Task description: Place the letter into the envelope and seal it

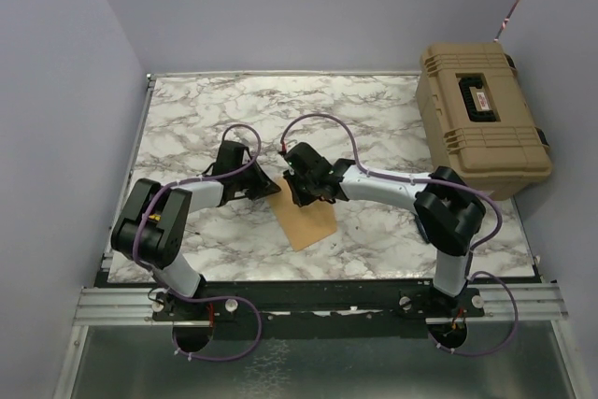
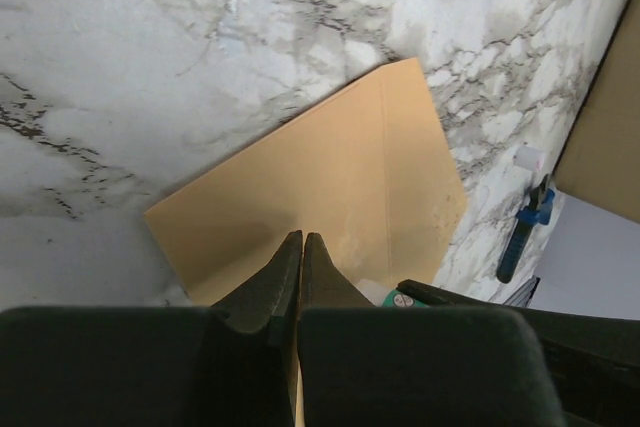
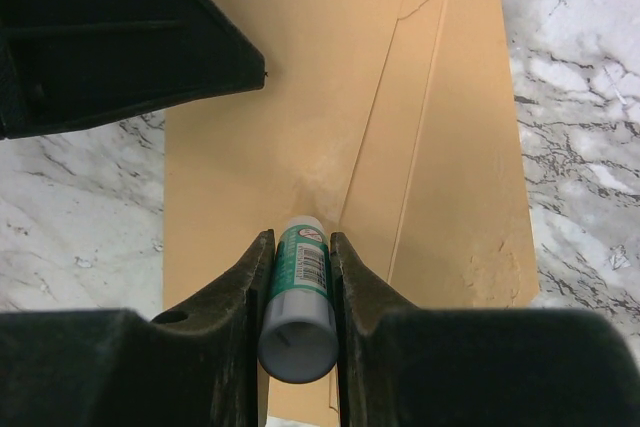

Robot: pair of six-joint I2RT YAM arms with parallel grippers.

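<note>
The orange-brown envelope (image 1: 308,223) lies flat on the marble table, also seen in the left wrist view (image 2: 330,177) and the right wrist view (image 3: 450,147). My right gripper (image 1: 302,195) (image 3: 300,239) is shut on a green-and-white glue stick (image 3: 300,287), whose tip touches the envelope by a flap seam. My left gripper (image 1: 268,189) (image 2: 302,239) is shut, its tips resting on the envelope's left part. It shows as a black shape in the right wrist view (image 3: 120,37). The glue stick's end also shows in the left wrist view (image 2: 385,293). The letter is not in view.
A tan hard case (image 1: 481,114) stands at the table's right edge. A small white cap (image 1: 334,247) lies near the envelope's front right. A blue object (image 2: 520,237) lies on the table, near its right edge. Grey walls enclose the left, back and right.
</note>
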